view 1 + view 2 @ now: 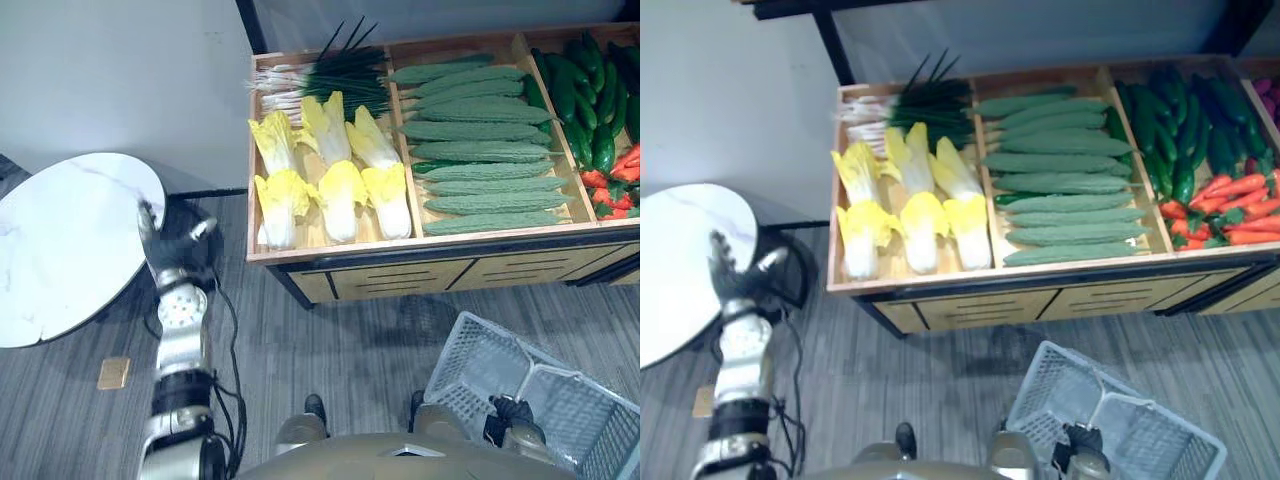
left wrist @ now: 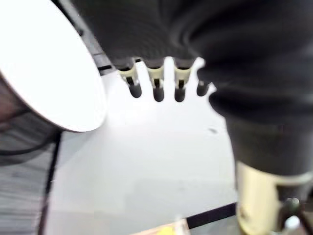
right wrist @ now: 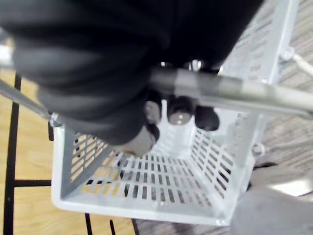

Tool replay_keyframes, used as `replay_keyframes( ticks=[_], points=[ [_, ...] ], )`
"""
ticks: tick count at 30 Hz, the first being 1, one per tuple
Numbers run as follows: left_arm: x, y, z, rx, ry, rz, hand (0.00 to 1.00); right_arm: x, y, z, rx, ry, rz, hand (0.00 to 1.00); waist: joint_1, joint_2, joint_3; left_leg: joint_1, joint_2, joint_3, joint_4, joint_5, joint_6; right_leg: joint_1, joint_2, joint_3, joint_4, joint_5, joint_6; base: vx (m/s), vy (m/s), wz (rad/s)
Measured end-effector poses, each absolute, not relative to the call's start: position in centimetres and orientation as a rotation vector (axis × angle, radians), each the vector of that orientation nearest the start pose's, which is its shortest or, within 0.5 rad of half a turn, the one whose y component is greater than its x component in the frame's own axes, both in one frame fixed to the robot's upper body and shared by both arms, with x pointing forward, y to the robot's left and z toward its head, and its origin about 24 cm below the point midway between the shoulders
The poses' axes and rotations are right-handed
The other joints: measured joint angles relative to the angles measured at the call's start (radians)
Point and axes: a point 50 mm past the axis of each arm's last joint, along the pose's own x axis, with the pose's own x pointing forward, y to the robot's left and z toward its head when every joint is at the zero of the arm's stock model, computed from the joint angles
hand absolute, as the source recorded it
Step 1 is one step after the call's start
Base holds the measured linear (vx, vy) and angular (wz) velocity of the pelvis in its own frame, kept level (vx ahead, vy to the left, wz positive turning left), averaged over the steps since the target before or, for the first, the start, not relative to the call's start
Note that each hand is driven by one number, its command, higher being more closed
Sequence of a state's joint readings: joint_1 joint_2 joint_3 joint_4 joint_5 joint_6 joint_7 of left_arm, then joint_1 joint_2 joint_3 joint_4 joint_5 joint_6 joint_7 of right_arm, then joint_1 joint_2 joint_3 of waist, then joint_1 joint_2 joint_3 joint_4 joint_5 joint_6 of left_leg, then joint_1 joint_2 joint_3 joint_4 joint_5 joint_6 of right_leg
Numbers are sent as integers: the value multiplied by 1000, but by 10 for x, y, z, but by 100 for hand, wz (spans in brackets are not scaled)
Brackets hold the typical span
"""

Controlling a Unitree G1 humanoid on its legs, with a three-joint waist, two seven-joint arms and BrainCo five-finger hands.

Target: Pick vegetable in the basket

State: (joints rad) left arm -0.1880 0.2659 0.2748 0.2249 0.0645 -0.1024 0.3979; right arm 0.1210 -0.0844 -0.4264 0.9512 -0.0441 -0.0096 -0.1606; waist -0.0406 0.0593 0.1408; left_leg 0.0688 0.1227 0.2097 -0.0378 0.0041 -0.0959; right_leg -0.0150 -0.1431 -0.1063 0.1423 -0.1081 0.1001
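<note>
At the left of the frame the round white surface (image 1: 60, 240) curves down to a rim. Your left hand (image 1: 175, 250) is raised just beside that rim, its fingers (image 2: 157, 83) straight and spread, holding nothing. Between the hand and the left corner of the wooden stand (image 1: 440, 245) there is a narrow strip of dark floor. The widest open room is the grey carpet (image 1: 370, 350) below the stand's front edge, running across the middle of the frame.

The vegetables lie in the stand's compartments at upper centre and upper right. In the left compartment, scallions (image 1: 320, 80) lie along the back. Six cabbages (image 1: 340, 185) sit in front of them in two rows, pale yellow leaves over white stems. In the middle compartment, bumpy green gourds (image 1: 480, 160) are stacked crosswise from back to front. At the right, glossy dark green cucumbers (image 1: 590, 100) lie lengthwise, with red-orange vegetables (image 1: 1230, 205) in front of them near the stand's edge.

At lower right, well apart from the stand, the grey slotted basket (image 1: 560, 400) hangs over the carpet. Your right hand (image 3: 98, 63) has its fingers curled tight round the handle (image 3: 234, 90).
</note>
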Motion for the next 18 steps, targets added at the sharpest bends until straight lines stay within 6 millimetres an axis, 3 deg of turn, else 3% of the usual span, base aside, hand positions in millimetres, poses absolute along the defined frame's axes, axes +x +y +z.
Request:
replay_keyframes(
  ticks=[5, 11, 18],
  points=[
    [294, 245, 97, 390, -234, 499, 0, 80, -252, -148, -35, 1037, -584, 100, -11, 5, -2, 3, -1, 6, -41, 27, 5, -9, 6, -1, -21, 30, 0, -102, 20, 0],
    [303, 189, 82, 608, -231, 241, 0, 87, -250, -145, -52, 1011, -563, 100, -37, 12, 4, 10, -1, 63, -60, 37, 5, -30, 20, 54, -56, 63, 0, -77, 14, -26],
    [329, 176, 78, 699, -170, 184, 0, 112, -252, -136, -63, 929, -558, 100, -74, 31, 64, -19, 3, 111, -60, 41, 4, -84, 31, 103, -64, 96, 3, -18, -3, -25]
  ],
)
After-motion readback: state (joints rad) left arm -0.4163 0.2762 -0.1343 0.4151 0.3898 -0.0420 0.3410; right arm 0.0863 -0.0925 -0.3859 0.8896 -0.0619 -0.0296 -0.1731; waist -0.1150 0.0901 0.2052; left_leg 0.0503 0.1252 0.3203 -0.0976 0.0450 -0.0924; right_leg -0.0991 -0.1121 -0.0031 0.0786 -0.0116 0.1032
